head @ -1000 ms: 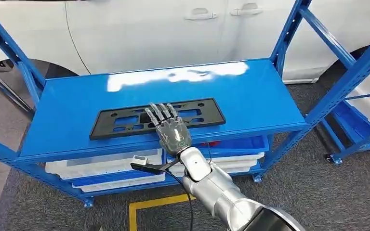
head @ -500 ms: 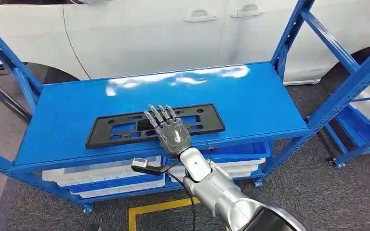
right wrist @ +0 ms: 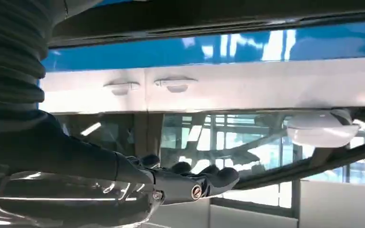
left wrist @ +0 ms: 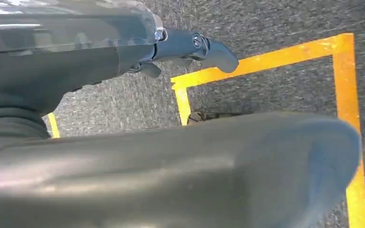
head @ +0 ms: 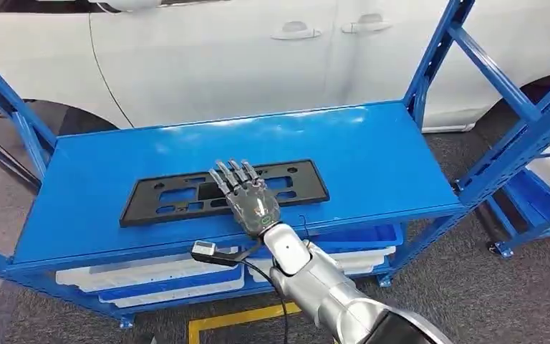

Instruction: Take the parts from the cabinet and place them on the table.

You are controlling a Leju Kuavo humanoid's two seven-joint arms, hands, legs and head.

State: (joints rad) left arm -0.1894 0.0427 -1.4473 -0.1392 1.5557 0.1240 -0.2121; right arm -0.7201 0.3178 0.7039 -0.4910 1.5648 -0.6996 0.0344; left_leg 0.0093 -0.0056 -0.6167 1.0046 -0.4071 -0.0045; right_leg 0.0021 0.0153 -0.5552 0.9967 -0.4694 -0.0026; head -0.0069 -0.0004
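On the blue shelf (head: pixel 372 150), the right hand (head: pixel 249 197) lies flat and open, fingers spread over the black license plate frame (head: pixel 179 193), gripping nothing, so this thin part could slide away when pinched.

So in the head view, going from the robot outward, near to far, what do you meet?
Silver arm → right hand → black plastic frame lying flat on the blue shelf → white car behind the rack.
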